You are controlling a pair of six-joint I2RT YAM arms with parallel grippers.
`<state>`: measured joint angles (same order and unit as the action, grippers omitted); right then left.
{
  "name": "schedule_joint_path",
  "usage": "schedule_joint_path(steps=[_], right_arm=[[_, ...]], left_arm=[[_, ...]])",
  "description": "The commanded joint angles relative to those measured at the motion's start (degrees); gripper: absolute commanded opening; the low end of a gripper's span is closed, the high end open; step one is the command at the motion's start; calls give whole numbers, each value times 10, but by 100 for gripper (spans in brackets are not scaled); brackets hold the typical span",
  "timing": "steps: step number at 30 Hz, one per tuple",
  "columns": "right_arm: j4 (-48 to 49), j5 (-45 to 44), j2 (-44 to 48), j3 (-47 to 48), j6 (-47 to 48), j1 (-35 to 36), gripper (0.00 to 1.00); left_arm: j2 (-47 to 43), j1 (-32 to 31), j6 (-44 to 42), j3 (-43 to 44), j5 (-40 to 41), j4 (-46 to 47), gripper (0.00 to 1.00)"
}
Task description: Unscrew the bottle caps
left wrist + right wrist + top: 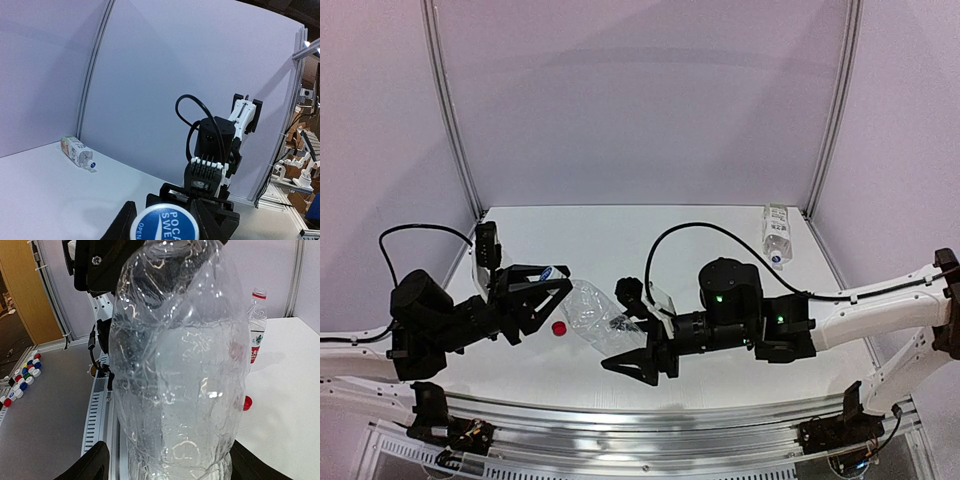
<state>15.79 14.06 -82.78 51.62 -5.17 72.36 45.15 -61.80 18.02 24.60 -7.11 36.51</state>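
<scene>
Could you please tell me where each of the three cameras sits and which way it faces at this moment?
Top external: above and behind the arms, looking down on the table; both arms and the clear bottle between them show.
Left wrist: on the left arm, facing the right arm beyond its own fingers and the blue cap.
Right wrist: on the right arm, facing the crumpled clear bottle up close between its own fingers.
Shared: top and left wrist both show the labelled bottle lying on the table.

Even, bright light, soft shadows; glare glints on the clear bottle [175, 370], close-up cap [165, 222] sharp.
</scene>
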Motion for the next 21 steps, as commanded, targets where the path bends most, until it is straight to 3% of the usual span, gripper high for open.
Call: schedule_joint_path(steps=[1, 11, 13, 17, 21], right_arm=[[0, -4, -12, 12, -4, 4, 78], [11, -14, 1, 1, -4, 5, 47], [9, -12, 4, 1, -4, 4, 43], [5, -10, 14, -2, -5, 4, 39], [1, -8, 31, -9, -6, 5, 37]], left_arm=[[-8, 3, 3, -12, 10, 30, 14], [-4, 4, 0, -11, 16, 24, 19], [-8, 3, -4, -9, 20, 13, 36], [-28, 4, -19, -9, 42, -21, 96], [-67, 4, -36, 7, 66, -99, 99]])
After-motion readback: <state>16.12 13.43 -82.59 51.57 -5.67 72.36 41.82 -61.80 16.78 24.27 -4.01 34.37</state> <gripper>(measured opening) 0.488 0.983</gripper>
